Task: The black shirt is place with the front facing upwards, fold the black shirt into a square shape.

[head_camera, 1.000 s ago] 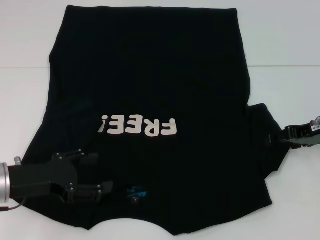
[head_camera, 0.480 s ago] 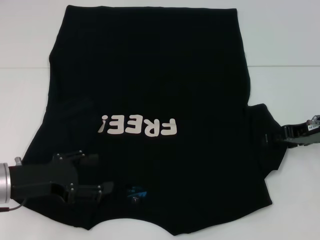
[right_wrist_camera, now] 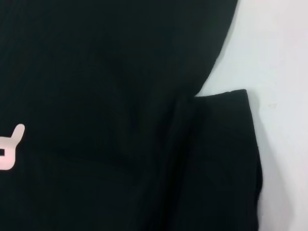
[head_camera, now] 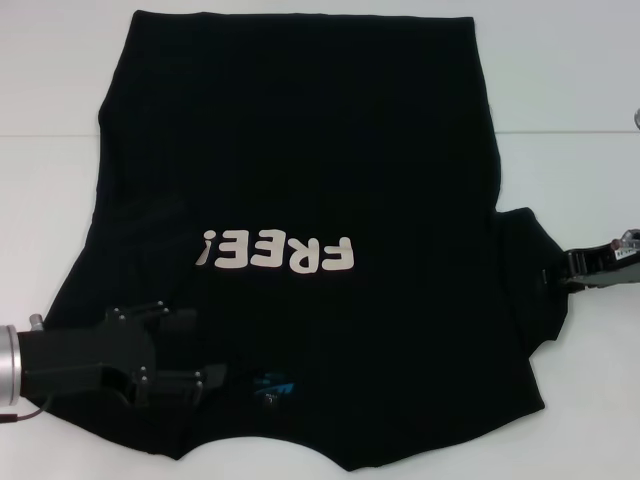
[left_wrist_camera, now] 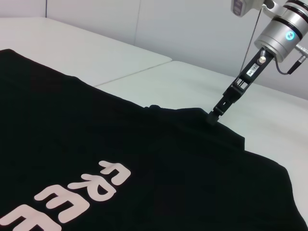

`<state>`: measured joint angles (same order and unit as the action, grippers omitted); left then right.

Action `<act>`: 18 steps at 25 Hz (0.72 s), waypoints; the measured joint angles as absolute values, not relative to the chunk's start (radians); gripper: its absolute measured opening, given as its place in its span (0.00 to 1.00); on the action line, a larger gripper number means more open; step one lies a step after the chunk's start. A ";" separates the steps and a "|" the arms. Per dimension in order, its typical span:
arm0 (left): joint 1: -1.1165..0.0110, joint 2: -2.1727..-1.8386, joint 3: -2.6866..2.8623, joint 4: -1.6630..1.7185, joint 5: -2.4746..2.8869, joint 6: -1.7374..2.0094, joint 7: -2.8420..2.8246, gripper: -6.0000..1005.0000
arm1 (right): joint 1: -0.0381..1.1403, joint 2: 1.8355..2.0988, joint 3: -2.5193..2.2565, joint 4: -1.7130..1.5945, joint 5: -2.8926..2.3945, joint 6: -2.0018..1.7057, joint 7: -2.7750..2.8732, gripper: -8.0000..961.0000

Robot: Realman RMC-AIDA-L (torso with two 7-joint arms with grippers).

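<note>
At the lower left of my head view, the left claw (head_camera: 195, 352) lies over the near shoulder of the black shirt (head_camera: 300, 170), just beside the small blue neck label (head_camera: 273, 384); its two dark fingers (head_camera: 182, 318) stand apart with cloth showing between them, clamped on nothing that I can see. The black shirt is spread front up across the white bench (head_camera: 40, 180), filling most of the frame, collar toward me and hem toward the top edge; the cream "FREE!" lettering (head_camera: 277, 253) reads upside down at centre. At the right edge, midway down, the right claw (head_camera: 562, 271) meets the tip of the shirt's sleeve; in the left wrist view the same right claw (left_wrist_camera: 212, 117) comes down slanted from a silver wrist onto the sleeve edge, fingertips still apart at the cloth and starting to close; the right wrist view shows the shirt's body with a bit of the lettering, and the sleeve (right_wrist_camera: 216, 159) lying flat on the pale bench.
</note>
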<state>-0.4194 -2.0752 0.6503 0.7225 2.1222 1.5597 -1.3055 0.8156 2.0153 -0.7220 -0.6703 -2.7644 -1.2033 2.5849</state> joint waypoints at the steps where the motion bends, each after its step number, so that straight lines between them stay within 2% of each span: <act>1: -0.419 -2.075 0.650 0.723 2.122 1.560 -1.305 0.90 | 0.817 2.015 -0.722 -0.671 -2.764 -1.203 2.585 0.57; 2: -0.419 -2.075 0.650 0.723 2.122 1.560 -1.305 0.90 | 0.818 2.015 -0.722 -0.671 -2.765 -1.203 2.586 0.49; 13: -0.419 -2.075 0.650 0.723 2.123 1.560 -1.307 0.90 | 0.824 2.017 -0.723 -0.674 -2.770 -1.204 2.581 0.27; 18: -0.419 -2.075 0.650 0.723 2.123 1.560 -1.314 0.90 | 0.817 2.016 -0.722 -0.700 -2.767 -1.214 2.575 0.07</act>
<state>-0.4187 -2.0752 0.6505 0.7226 2.1230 1.5601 -1.3145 0.8174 2.0160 -0.7225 -0.7000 -2.7668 -1.2135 2.5754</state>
